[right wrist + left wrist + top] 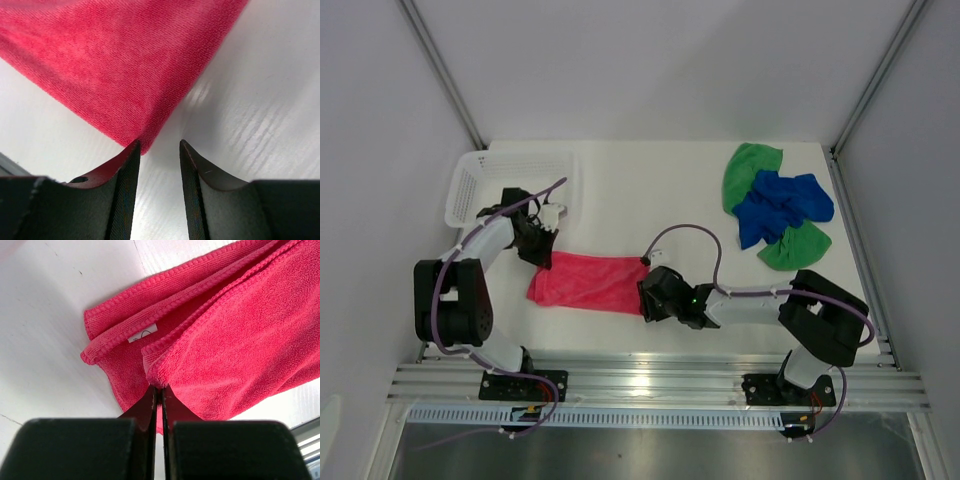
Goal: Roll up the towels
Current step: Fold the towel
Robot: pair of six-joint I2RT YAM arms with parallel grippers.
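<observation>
The pink-red towel [590, 282] lies folded and stretched flat on the white table between my two arms. My left gripper [544, 256] is at its left end and is shut on a folded corner of the towel [225, 340], pinched at the fingertips [158, 389]. My right gripper [648, 296] is at the towel's right end, low over the table. Its jaws [160, 144] stand open with only bare table between them, and the towel's corner [115, 60] just touches the left fingertip. The blue towel [782, 205] lies crumpled on top of the green towel [750, 170] at the back right.
A white mesh basket [470, 185] stands at the back left, just behind my left gripper. The aluminium rail [660, 385] with the arm bases runs along the near edge. Enclosure walls close in on both sides.
</observation>
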